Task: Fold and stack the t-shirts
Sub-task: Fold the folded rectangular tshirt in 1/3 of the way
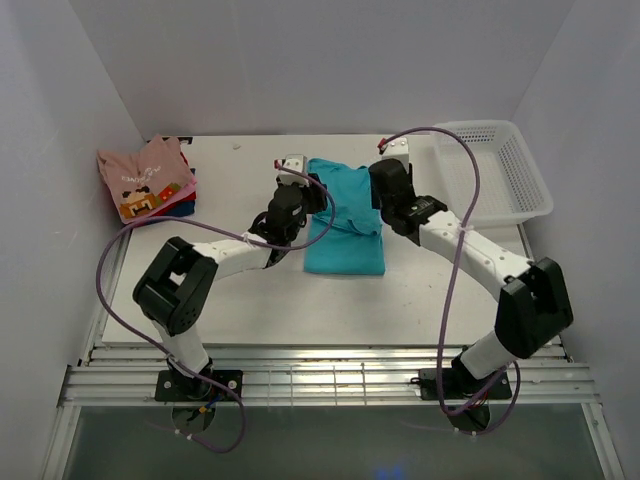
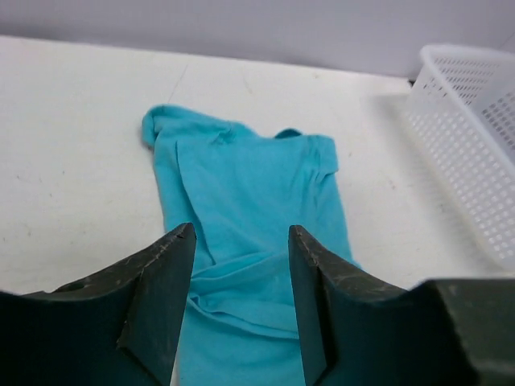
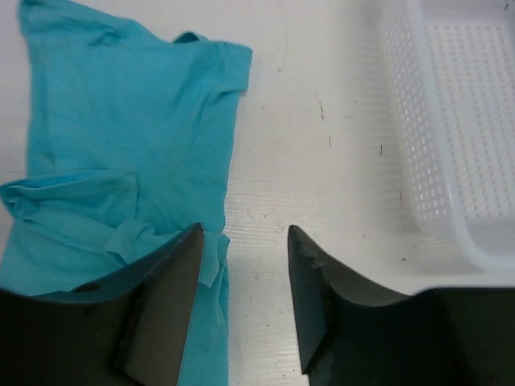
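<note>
The teal t-shirt [image 1: 344, 220] lies partly folded and narrow in the middle of the table, creased across its middle [image 2: 249, 201] [image 3: 121, 153]. My left gripper [image 1: 292, 172] [image 2: 241, 241] is open and empty above the shirt's left side. My right gripper [image 1: 392, 160] [image 3: 244, 241] is open and empty over the shirt's right edge, one finger over cloth, the other over bare table. A stack of folded shirts [image 1: 146, 180], pink with a pixel-block graphic on top, red and dark blue below, sits at the back left.
A white mesh basket [image 1: 497, 170] stands at the back right, also in the left wrist view [image 2: 475, 121] and the right wrist view [image 3: 451, 121]. White walls enclose the table [image 1: 250, 300] on three sides. Purple cables loop over both arms.
</note>
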Available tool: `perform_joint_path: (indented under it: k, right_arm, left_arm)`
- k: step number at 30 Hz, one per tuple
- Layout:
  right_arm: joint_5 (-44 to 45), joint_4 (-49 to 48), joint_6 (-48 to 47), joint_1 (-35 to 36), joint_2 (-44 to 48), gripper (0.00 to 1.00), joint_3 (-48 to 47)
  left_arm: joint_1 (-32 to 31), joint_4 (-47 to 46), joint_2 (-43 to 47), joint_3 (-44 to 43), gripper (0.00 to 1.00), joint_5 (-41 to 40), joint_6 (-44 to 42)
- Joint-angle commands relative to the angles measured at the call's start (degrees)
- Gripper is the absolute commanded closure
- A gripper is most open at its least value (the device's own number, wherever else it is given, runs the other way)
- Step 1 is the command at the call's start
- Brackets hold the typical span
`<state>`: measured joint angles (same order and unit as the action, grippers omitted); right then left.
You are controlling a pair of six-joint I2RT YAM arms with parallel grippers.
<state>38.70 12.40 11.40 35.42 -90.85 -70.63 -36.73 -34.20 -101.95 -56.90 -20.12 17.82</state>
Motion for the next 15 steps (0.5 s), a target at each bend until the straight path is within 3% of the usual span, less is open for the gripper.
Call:
perform_joint_path:
  k: [1,3,4,6,15]
  right_arm:
    - [-7.56,-2.21,-0.15,0.35,5.41,0.62,4.0]
    - [-14.66,-2.73,0.9,0.35,5.51,0.84,5.76]
    - [-16.97,-2.74,1.43,0.35,5.16,0.92,6.03]
    - [-22.67,-4.48,2.05,0.27,3.67,0.92,7.25]
    - [-30.7,-9.06,3.45,0.35,-3.19,0.92,7.88]
  left_arm:
    - [-0.62,0.44,5.45,2.23,0.41,2.62,3.79]
    - [-1.5,0.27,4.84,4.42,0.84,4.64,5.98]
    - [-1.76,0.36,4.05,4.69,1.0,6.65,7.39]
    - [-2.99,0.18,2.03,5.75,1.0,8.51,8.89]
    - [-7.39,-1.14,-4.57,5.93,1.0,10.01,12.32]
